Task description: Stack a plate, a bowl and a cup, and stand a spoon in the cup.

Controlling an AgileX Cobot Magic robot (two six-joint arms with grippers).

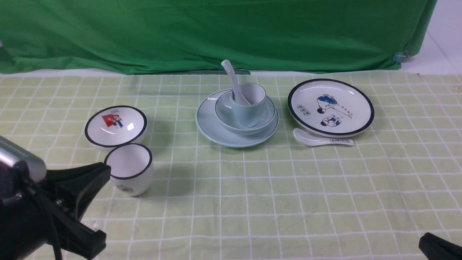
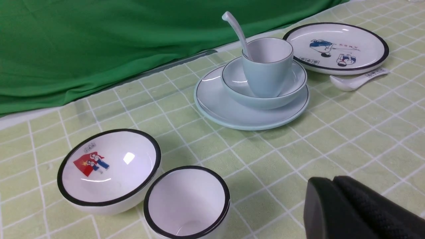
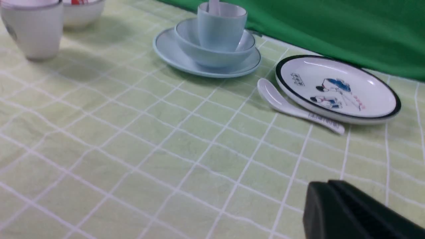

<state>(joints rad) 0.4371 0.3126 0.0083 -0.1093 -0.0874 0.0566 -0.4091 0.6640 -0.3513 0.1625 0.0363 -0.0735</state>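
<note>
Frontally, spoon whole in cup, right-wrist cropped

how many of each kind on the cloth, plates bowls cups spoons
plates: 2 (blue-green plate, cartoon plate)
bowls: 2 (blue-green bowl, red-picture bowl)
cups: 2 (blue-green cup, black-rimmed cup)
spoons: 2 (plain spoon, printed spoon)
total: 8

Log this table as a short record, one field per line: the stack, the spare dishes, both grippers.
stack: cup in bowl on plate, mid-table
spoon: standing in cup, handle up
robot's left: black-rimmed bowl, black-rimmed cup, close together
robot's right: cartoon plate, printed spoon lying before it
left gripper: shut, empty
right gripper: shut, empty
task: looks complete
</note>
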